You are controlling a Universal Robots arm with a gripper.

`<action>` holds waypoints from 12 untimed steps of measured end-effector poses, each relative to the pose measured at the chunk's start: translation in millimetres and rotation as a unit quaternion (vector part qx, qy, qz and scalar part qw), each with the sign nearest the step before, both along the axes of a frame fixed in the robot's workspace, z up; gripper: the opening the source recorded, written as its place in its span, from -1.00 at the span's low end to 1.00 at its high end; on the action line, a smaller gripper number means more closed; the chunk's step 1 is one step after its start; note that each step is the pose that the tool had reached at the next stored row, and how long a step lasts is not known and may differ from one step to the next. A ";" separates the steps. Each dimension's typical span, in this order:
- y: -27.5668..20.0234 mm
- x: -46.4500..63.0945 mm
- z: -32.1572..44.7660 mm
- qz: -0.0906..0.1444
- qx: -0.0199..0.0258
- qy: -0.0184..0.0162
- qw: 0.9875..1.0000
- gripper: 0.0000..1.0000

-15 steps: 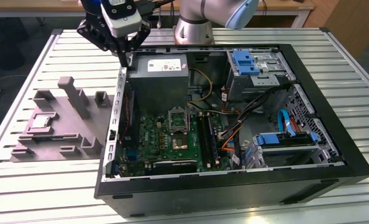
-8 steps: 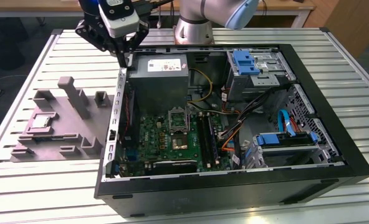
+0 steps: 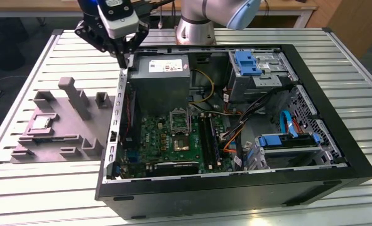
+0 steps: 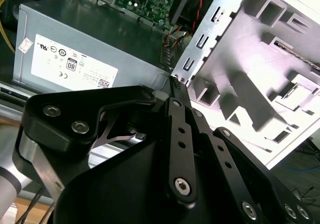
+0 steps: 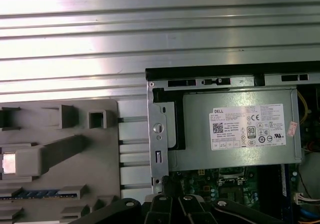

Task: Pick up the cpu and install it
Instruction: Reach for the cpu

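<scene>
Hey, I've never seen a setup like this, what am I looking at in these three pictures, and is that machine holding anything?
It is one robot arm ending in a claw. The exterior view comes from a camera off the arm; both wrist views come from cameras riding on it. A slatted table carries an open computer case and, on the exterior view's left, a grey fixture plate with the cpu resting in it. The claw hangs over the case's corner, shut and empty.

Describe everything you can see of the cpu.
The cpu is a small, thin, flat square with a silvery-grey, metallic-looking top. It lies flat in a recess of the grey fixture plate, beside the computer case, on the exterior view's left. Nothing grips it; the gripper hangs apart, above the case's edge.
</scene>
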State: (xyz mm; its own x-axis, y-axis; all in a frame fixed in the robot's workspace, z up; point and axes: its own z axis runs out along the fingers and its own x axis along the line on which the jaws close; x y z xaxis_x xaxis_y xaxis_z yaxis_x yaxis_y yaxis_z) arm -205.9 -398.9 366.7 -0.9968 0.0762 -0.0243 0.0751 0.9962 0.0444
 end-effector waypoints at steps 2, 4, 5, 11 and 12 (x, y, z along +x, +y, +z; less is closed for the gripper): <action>0.0 -0.8 -0.2 0.000 0.000 0.000 1.000 -0.79; 0.0 -1.6 -0.4 0.000 0.000 0.000 1.000 -0.79; 0.0 -2.1 -0.5 0.000 0.000 0.000 1.000 -0.79; 0.0 -5.6 -1.2 0.000 0.000 0.000 1.000 -0.79; 0.0 -6.1 -1.4 0.000 0.000 0.000 1.000 -0.79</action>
